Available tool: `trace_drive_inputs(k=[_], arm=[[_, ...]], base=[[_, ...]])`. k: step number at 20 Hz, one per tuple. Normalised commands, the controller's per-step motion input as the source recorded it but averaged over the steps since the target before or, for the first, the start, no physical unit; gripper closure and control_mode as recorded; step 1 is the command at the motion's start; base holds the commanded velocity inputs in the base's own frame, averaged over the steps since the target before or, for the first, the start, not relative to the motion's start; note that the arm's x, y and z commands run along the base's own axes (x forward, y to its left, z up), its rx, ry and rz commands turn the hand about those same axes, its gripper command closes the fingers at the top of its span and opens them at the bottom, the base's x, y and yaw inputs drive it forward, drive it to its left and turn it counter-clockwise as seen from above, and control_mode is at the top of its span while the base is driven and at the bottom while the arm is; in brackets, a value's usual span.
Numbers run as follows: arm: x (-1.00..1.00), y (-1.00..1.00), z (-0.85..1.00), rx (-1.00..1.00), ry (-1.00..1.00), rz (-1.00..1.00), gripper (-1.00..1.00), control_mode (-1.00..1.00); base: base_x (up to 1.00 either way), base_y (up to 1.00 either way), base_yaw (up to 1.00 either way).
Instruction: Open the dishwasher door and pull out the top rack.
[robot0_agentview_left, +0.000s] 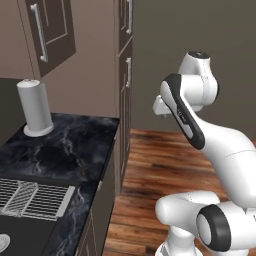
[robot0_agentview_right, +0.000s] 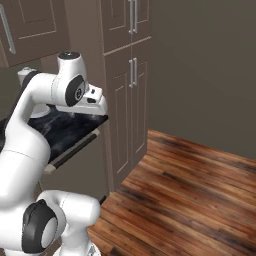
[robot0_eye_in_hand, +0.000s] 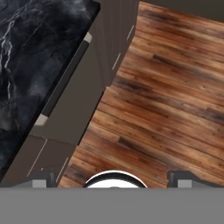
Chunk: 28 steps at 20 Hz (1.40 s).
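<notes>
The dishwasher door (robot0_eye_in_hand: 72, 105) is a flat grey-brown panel under the dark marble counter, and it stands shut. Its slim bar handle (robot0_eye_in_hand: 65, 78) runs along the top edge just below the counter lip. In the right base view the handle (robot0_agentview_right: 72, 149) shows as a dark bar with pale ends under the counter edge. The top rack is hidden behind the shut door. My gripper (robot0_eye_in_hand: 113, 181) hangs high, out in front of the door over the floor, looking down. Its fingertips (robot0_eye_in_hand: 43, 180) stand wide apart, open, with nothing between them.
A paper towel roll (robot0_agentview_left: 34, 107) stands at the back of the marble counter (robot0_agentview_left: 75, 150). A silver-white grid drying mat (robot0_agentview_left: 32, 198) lies by the sink. Tall brown cabinets (robot0_agentview_right: 127, 100) rise just past the dishwasher. Wooden floor (robot0_agentview_right: 190, 190) stretches to the right.
</notes>
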Motion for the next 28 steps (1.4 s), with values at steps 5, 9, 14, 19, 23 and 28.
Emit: trace_drive_inputs(k=[5, 9, 14, 19, 23, 28], arm=[[0.00, 0.00, 0.00, 0.00, 0.00, 0.00, -1.00, 1.00], [0.00, 0.04, -0.06, 0.03, 0.00, 0.00, -1.00, -1.00], [0.00, 0.00, -0.19, 0.15, 0.00, 0.00, -1.00, -1.00], [0.00, 0.00, -0.35, 0.22, 0.00, 0.00, -1.00, -1.00], [0.00, 0.00, -0.42, 0.19, 0.00, 0.00, -1.00, -1.00], [0.00, 0.00, -0.45, 0.20, 0.00, 0.00, -1.00, -1.00]], base=[[-0.14, 0.19, -0.03], [0.00, 0.08, 0.00], [0.00, 0.00, 0.00], [0.00, 0.00, 0.00], [0.00, 0.00, 0.00], [0.00, 0.00, 0.00]])
